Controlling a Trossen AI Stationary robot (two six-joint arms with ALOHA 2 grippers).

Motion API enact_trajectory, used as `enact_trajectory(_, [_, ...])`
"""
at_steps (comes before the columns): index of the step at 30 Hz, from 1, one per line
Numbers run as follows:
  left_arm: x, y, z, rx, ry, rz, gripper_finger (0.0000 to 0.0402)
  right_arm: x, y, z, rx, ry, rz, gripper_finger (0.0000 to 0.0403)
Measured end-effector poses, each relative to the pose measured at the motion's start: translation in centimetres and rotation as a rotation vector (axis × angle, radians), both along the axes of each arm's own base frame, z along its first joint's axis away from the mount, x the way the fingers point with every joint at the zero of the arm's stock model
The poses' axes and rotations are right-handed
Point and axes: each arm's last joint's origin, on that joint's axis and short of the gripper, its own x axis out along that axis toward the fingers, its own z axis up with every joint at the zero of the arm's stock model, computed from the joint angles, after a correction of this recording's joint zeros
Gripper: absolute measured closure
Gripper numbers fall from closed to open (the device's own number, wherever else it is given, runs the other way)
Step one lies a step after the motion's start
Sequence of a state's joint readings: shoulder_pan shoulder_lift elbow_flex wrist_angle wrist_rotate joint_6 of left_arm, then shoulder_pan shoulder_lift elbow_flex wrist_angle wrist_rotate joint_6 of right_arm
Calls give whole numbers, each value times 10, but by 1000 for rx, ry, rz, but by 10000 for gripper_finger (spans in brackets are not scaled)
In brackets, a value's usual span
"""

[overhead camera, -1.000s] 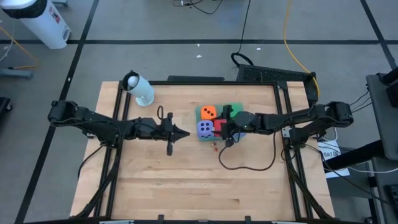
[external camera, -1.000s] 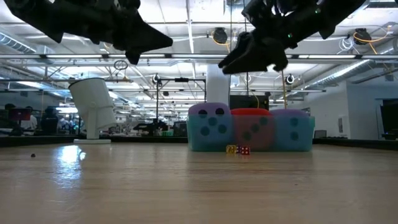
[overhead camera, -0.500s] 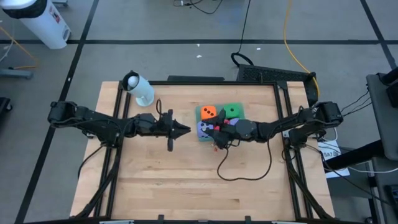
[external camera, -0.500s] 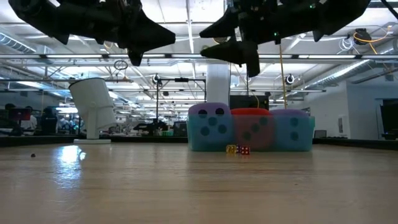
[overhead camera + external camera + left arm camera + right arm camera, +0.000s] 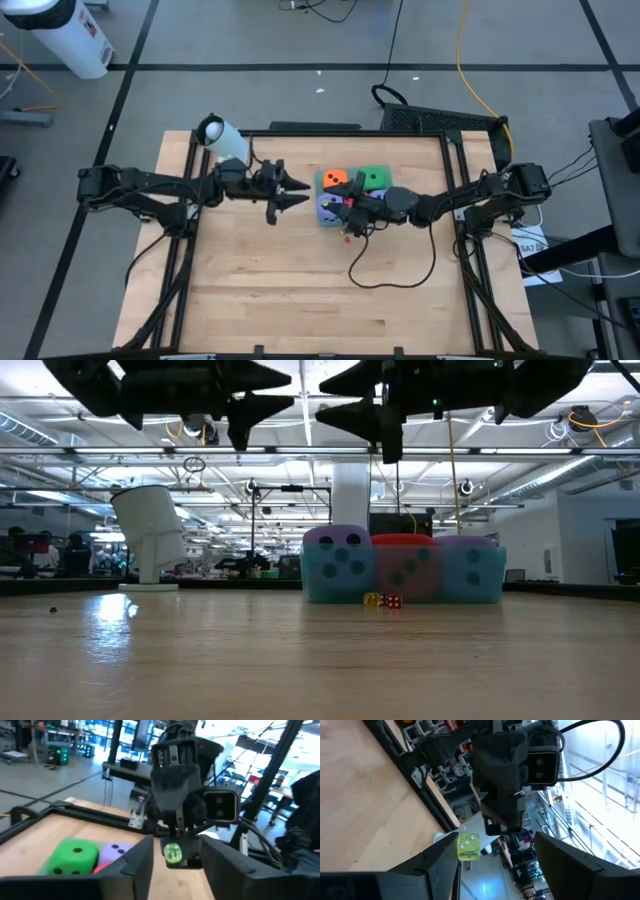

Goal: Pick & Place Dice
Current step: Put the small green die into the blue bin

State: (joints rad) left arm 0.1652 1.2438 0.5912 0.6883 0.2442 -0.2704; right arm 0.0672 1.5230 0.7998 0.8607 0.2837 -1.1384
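Purple die [image 5: 328, 205] partly hidden beneath right end effector [image 5: 343, 203], fingers apart.

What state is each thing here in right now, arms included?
Left end effector: open, raised above the table.
Right end effector: open, raised over the big dice.
Big dice: resting in a tray on the table, bunched side by side.
Tiny dice: lying on the table by the big ones.
White cup: tilted.

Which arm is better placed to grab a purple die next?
Right. The right gripper hangs open directly over the dice cluster, high above a purple die. The left gripper is open too, but sits beside the cluster over bare wood.
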Motion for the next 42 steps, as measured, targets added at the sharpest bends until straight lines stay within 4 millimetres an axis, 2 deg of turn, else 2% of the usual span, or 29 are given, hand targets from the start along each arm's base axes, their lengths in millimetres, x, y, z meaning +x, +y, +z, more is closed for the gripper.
enact_trajectory(6, [8, 15, 16, 35, 55, 55, 180, 0, -13, -1, 15, 12, -78, 161])
enact_trajectory(10, [18, 18, 15, 64, 72, 38, 172, 0, -26, -8, 61, 73, -121, 181])
enact_trajectory(13, [31, 20, 9, 72, 97, 11, 194, -1, -35, -12, 82, 109, -161, 193])
enact_trajectory(18, [52, 29, -7, 28, 165, 12, 259, -2, -41, -15, 84, 134, -186, 193])
enact_trajectory(23, [50, 43, -7, 11, 164, 52, 271, -5, -43, -9, 80, 117, -233, 168])
enact_trajectory(26, [46, 51, -4, -13, 152, 36, 243, -9, -40, -4, 79, 99, -229, 153])
enact_trajectory(30, [43, 62, -5, -32, 149, 58, 180, -14, -39, 2, 74, 79, -216, 146])
enact_trajectory(34, [48, 67, -7, -32, 152, 74, 128, -14, -41, 1, 75, 86, -213, 146])
enact_trajectory(38, [63, 73, -11, -29, 168, 70, 104, -14, -45, 1, 91, 79, -236, 151])
enact_trajectory(42, [71, 77, -14, -1, 178, 72, 100, -17, -50, -4, 91, 144, -320, 150])
